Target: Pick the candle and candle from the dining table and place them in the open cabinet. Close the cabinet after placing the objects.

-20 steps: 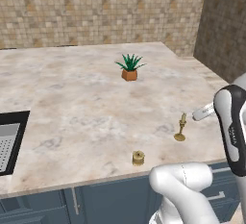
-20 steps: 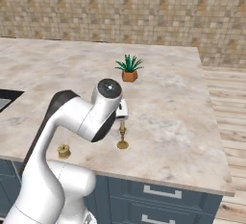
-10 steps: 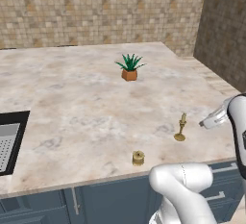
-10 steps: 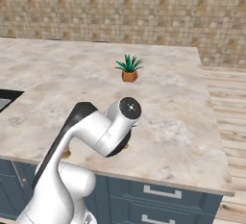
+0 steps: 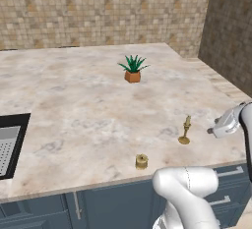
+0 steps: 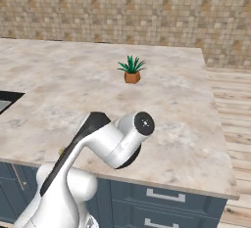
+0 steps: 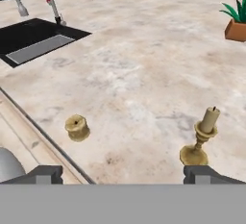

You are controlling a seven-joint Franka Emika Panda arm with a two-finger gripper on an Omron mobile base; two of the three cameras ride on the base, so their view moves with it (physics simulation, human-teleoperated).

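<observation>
While both candles sit untouched, the spread claw (image 7: 123, 174) has dropped lower.

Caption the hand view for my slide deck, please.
Open gripper low over dining table, facing candlestick candle and ribbed candle.

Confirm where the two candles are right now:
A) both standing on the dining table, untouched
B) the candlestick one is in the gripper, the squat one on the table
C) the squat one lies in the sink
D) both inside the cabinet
A: the candlestick candle and the squat ribbed candle both stand on the dining table near its front edge, and in the hand view the open gripper has nothing between its fingertips.
</observation>
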